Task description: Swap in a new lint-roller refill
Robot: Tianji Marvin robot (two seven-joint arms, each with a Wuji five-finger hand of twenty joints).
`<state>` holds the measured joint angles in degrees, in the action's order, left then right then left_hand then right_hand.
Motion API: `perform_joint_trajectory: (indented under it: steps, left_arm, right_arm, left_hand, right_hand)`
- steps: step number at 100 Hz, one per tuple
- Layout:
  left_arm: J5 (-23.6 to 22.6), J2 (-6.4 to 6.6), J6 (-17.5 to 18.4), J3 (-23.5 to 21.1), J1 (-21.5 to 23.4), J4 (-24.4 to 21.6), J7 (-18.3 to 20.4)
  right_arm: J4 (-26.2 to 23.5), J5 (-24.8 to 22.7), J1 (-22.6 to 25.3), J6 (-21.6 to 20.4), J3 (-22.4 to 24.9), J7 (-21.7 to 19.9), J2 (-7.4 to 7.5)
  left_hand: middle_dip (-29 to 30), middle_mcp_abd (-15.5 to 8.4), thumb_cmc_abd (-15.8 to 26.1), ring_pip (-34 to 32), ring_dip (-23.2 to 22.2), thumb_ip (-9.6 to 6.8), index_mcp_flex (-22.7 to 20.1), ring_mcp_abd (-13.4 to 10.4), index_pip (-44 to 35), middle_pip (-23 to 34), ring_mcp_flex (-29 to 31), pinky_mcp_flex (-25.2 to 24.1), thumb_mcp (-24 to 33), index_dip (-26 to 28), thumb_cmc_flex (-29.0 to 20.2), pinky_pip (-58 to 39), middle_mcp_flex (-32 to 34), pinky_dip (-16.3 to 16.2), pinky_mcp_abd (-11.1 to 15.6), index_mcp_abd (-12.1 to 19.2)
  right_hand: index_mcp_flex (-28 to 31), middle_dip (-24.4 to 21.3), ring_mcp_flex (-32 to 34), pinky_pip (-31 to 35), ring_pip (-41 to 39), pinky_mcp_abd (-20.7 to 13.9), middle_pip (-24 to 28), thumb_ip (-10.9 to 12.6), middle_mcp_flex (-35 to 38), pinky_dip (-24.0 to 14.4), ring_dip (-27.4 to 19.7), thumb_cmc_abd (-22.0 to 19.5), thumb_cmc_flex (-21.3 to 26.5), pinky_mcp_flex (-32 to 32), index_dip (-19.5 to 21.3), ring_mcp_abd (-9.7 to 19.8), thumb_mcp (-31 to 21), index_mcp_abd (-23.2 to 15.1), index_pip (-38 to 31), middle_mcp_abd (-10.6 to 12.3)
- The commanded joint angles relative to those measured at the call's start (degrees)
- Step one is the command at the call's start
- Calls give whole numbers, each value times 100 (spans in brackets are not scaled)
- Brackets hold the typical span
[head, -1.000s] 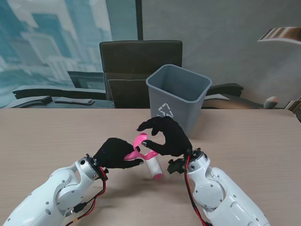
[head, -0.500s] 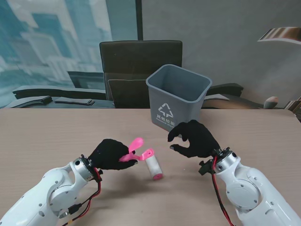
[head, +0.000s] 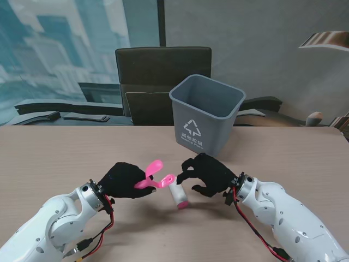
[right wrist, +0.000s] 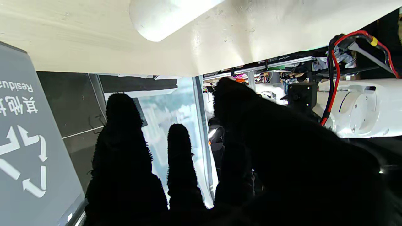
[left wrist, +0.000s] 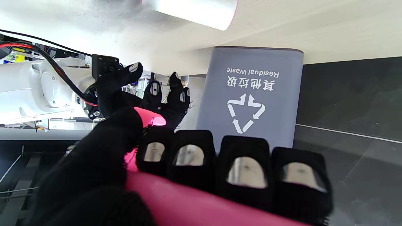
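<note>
- Gripping one pink roller handle [head: 151, 176] above the counter [head: 54, 158], left hand [head: 124, 180] is closed around it
- Right hand [head: 208, 174] hovers empty, fingers curled apart
- One white refill [head: 178, 195] lies between them
- One grey bin [head: 206, 112] stands beyond

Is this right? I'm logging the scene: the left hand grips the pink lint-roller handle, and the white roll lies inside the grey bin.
Not quite. The left hand does grip the pink lint-roller handle, but the white roll lies on the table, in front of the grey bin, not inside it. The stand view shows this.
</note>
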<state>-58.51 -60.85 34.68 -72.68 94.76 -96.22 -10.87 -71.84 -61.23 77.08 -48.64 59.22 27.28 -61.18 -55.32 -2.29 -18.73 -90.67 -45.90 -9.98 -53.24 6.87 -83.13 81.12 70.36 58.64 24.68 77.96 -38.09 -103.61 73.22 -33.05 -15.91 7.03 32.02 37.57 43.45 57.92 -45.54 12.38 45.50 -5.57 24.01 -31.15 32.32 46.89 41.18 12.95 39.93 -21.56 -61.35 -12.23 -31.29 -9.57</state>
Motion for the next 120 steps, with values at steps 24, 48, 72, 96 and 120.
perform_joint_trajectory:
  steps: [24, 48, 72, 96, 120]
  left_arm:
    - [-245, 47, -109, -253, 226, -126, -15]
    - [-309, 51, -102, -303, 270, -135, -69]
    - [-301, 51, -79, -306, 269, -120, -73]
    - [-293, 47, -64, -305, 272, -115, -97]
    - [-272, 40, -25, -295, 261, -95, -130]
  right_arm:
    - [780, -272, -912, 9, -1116, 468, 8]
    - [1665, -220, -1834, 175, -2500, 1107, -76]
    - [2375, 80, -2348, 300, -3333, 1430, -294]
    - [2935, 286, -2691, 221, -3954, 1762, -557]
    - [3507, 434, -2971, 73, -4559, 2091, -845]
  left_hand:
    - [-119, -185, -36, -1465, -111, -25, -286, 25, -530, 953, 238, 339, 102, 191, 120, -1633, 367, -36, 340, 73]
    - [-112, -181, -38, -1460, -108, -2, -276, 28, -521, 939, 237, 337, 100, 191, 113, -1622, 367, -6, 330, 69]
    - [-107, -178, -39, -1446, -103, 18, -266, 34, -511, 924, 237, 334, 94, 191, 115, -1610, 367, 25, 318, 66]
    - [-105, -176, -35, -1429, -99, 31, -257, 41, -501, 910, 237, 331, 94, 191, 114, -1598, 368, 57, 306, 62]
    - [-104, -174, -38, -1416, -97, 40, -246, 45, -493, 900, 237, 329, 93, 192, 114, -1586, 369, 87, 299, 64]
  right_hand:
    - [-176, -476, -1727, 550, 1229, -52, -116, 189, -931, -73, -607, 289, 282, -638, -197, 1967, -396, -330, -119, -40]
    - [-183, -742, -2153, 326, 1548, -19, -193, 196, -1230, 144, -861, 246, 398, -1021, -214, 1886, -456, -370, -161, -67]
    - [-172, -835, -2205, 382, 1539, -51, -139, 168, -1305, 203, -909, 172, 586, -1016, -201, 1874, -494, -373, -213, -68]
    - [-157, -905, -2223, 442, 1500, -80, -100, 138, -1342, 243, -927, 183, 559, -995, -199, 1881, -459, -394, -255, -73]
    - [95, -953, -2242, 477, 1474, -95, -61, 136, -1346, 284, -941, 133, 626, -1002, -147, 1885, -478, -508, -424, -59]
